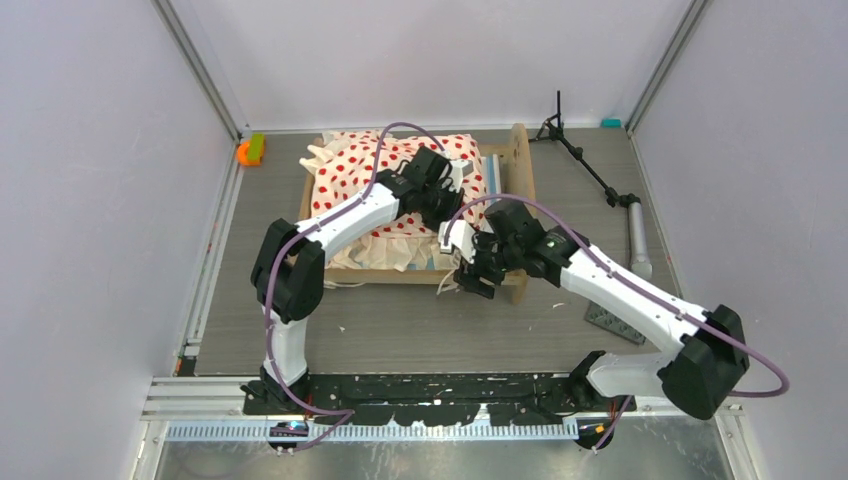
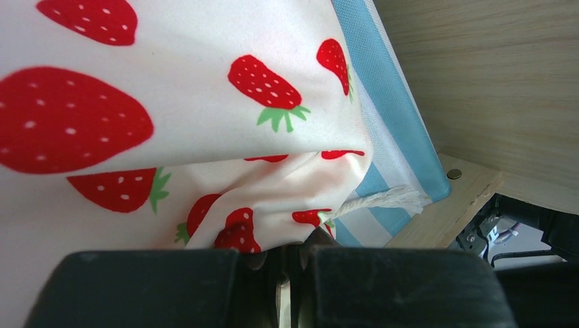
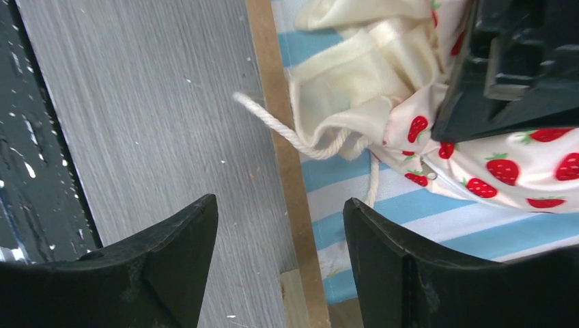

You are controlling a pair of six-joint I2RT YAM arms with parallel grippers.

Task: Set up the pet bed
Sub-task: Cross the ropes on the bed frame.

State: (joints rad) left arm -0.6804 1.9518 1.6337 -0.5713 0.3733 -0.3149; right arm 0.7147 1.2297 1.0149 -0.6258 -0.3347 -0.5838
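The cover is being spread: the left pincer (image 2: 290, 273) pinches the cream red-strawberry cloth cover (image 2: 171, 123) just ahead of it, and the open right pincer (image 3: 280, 232) should next grab where it bunches up ahead.

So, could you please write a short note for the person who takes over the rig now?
Left gripper: appears shut on a fold of the strawberry-print bedding.
Right gripper: open, empty, over the near rail of the wooden frame.
Done: the striped mattress lies in the frame, and the bedding is on it.
Left: the bedding is bunched, stripes show at the near right corner, and a cord hangs over the rail onto the table. Probably spread the bedding flat and tuck the cord in.
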